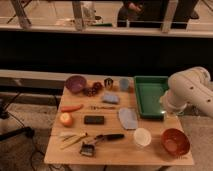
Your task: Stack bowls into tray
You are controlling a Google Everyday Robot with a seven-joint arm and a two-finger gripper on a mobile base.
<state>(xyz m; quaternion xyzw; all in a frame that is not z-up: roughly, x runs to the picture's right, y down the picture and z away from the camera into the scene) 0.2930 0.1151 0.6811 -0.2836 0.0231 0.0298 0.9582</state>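
A purple bowl [75,83] stands at the table's back left. A small white bowl [142,137] and a glossy orange-red bowl [175,142] stand side by side at the front right. The green tray [148,96] lies at the back right and holds nothing that I can see. My white arm [189,90] reaches in from the right. Its gripper [166,106] end hangs over the tray's right rim, above and behind the orange-red bowl. No bowl is at the gripper.
A small blue cup [124,83], a metal cup [108,82] and dark fruit [92,90] stand at the back. A grey-blue cloth [127,118], carrot [71,107], orange ball [66,119], black block [94,119] and black-handled brush [102,138] lie mid-table and in front.
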